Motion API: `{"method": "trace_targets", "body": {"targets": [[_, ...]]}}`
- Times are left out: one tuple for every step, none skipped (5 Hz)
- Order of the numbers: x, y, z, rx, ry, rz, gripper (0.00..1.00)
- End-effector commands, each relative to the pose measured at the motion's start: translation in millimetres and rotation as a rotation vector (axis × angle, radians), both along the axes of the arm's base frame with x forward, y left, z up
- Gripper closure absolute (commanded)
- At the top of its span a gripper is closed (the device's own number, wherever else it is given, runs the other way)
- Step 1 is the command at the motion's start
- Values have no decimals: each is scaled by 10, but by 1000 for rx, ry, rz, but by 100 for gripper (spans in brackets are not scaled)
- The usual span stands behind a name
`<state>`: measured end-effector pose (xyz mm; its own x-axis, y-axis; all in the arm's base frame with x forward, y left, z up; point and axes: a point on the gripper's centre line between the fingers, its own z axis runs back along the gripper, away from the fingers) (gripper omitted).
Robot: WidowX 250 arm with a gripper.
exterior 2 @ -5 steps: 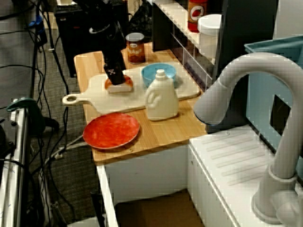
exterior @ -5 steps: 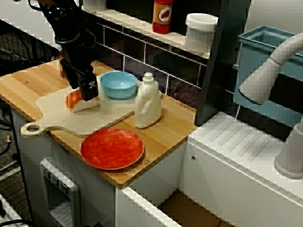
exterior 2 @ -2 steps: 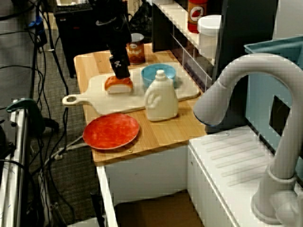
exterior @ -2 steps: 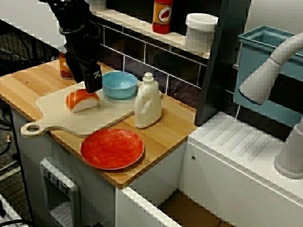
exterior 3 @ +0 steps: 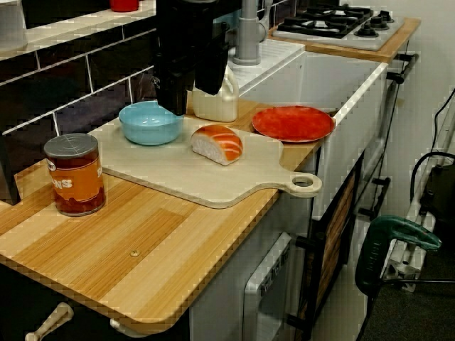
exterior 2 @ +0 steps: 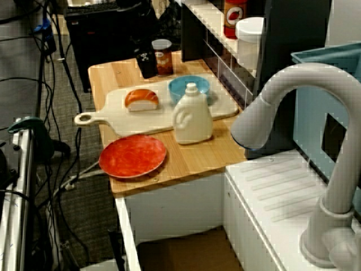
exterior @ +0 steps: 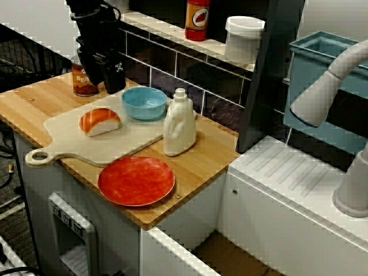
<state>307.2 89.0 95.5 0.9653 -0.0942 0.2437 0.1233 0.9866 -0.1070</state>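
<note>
So the orange-topped roll (exterior: 99, 121) sat by itself on the left part of the pale cutting board (exterior: 86, 148), flat side down, just left of the blue bowl (exterior: 144, 102) and not touching it. A second before, the gripper (exterior: 105, 80) was right down on it. By this moment it had lifted off and pulled back toward the far wall, and it hung low beside the orange can (exterior: 81, 84). Its jaws stood apart with nothing between them. My read was that the roll had been let go and the board was carrying it. Nothing else had moved: the white bottle (exterior: 179, 123) stood at the board's right end and the red plate (exterior: 136, 180) lay nearer the front edge.

Stuff I couldn't make out:
- In the high view facing the tiles, the gripper covered part of the can.
- In the view over the tap, it was black on a black background, so the fingers were basically lost.
- In the low view from the can's end, the arm was cut off at the top and hid part of the bottle.
- Whether that roll was bread or something else, no idea.
</note>
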Motion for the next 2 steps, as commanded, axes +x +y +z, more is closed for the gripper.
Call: {"method": "trace_targets", "body": {"targets": [[133,96,79,10,-52,141,0],[226,116,55,-1,-24,200,0]]}}
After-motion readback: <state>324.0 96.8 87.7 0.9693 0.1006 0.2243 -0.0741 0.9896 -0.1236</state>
